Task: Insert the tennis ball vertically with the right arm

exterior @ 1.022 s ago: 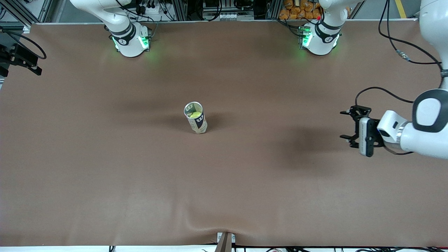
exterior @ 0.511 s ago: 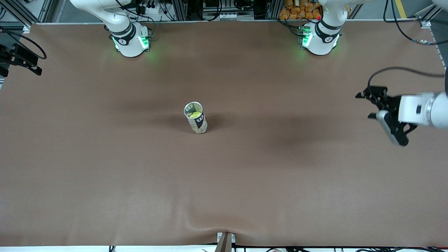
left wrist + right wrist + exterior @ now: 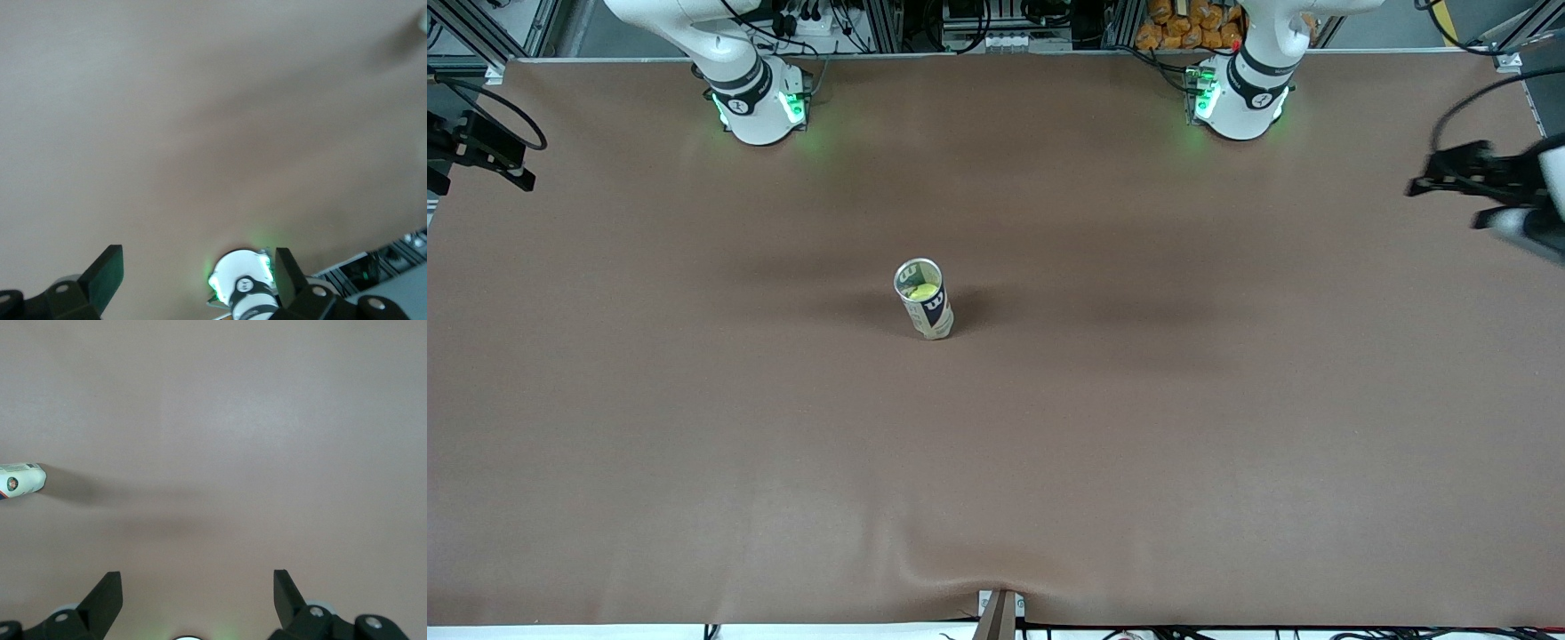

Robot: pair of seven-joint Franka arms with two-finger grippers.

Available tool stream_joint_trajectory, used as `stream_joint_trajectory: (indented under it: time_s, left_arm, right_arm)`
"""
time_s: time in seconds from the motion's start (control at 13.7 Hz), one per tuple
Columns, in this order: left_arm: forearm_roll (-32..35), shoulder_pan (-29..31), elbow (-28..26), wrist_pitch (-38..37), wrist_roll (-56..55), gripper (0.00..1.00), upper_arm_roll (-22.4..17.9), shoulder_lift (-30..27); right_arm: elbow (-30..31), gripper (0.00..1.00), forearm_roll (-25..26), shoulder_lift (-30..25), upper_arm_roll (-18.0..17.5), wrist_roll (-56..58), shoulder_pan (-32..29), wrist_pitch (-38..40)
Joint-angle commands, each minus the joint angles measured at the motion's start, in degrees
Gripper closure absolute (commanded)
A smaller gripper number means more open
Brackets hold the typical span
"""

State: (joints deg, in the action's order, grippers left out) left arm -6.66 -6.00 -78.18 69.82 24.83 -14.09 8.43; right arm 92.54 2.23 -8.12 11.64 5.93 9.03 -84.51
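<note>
A tennis ball can point(image 3: 925, 302) stands upright in the middle of the table with its mouth open. A yellow tennis ball point(image 3: 925, 290) sits inside it. The can also shows small in the right wrist view point(image 3: 20, 481). My right gripper point(image 3: 197, 577) is open and empty, high over bare table, apart from the can; it shows at the left edge of the front view. My left gripper point(image 3: 1463, 182) is up in the air over the table's edge at the left arm's end, and the left wrist view point(image 3: 197, 260) shows it open and empty.
The brown table mat point(image 3: 1138, 427) lies flat around the can. The right arm's base point(image 3: 756, 102) and the left arm's base point(image 3: 1240, 93) stand along the edge farthest from the front camera. An arm base with green light shows in the left wrist view point(image 3: 243, 290).
My left gripper has swung away from the middle, out toward the table's edge at the left arm's end. The can and ball have not moved.
</note>
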Motion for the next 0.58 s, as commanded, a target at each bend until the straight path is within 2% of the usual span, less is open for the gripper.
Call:
stream_joint_trajectory:
  time_s: [0.0,0.15,0.29,0.36,0.44,0.51]
  left_arm:
    - [4.0,-0.4,-1.3,1.0,-7.3,0.0,-1.2,-2.6]
    - [4.1,-0.7,-1.6,0.5,-16.7,0.0,-0.2,-5.1]
    - [4.5,-0.7,-2.2,-0.4,-21.6,0.0,3.2,-9.1]
    - [7.2,-0.9,-2.9,-1.0,-26.3,0.0,5.6,-10.6]
    - [10.4,-0.5,-5.1,-1.5,-29.1,0.0,9.0,-14.0]
    - [10.9,-0.2,-8.8,-0.2,-29.6,0.0,10.1,-17.2]
  right_arm:
    - [-0.4,0.0,0.2,0.2,-0.5,0.3,-0.4,0.3]
    - [-0.4,0.0,0.1,0.2,-0.5,0.2,-0.4,0.1]
    - [-0.4,0.0,0.1,0.2,-0.5,0.3,-0.4,0.0]
    - [-0.4,0.0,0.1,0.2,-0.5,0.3,-0.5,0.0]
    - [-0.4,0.0,0.1,0.2,-0.5,0.3,-0.5,0.1]
    - [-0.4,0.0,0.1,0.2,-0.5,0.3,-0.5,0.1]
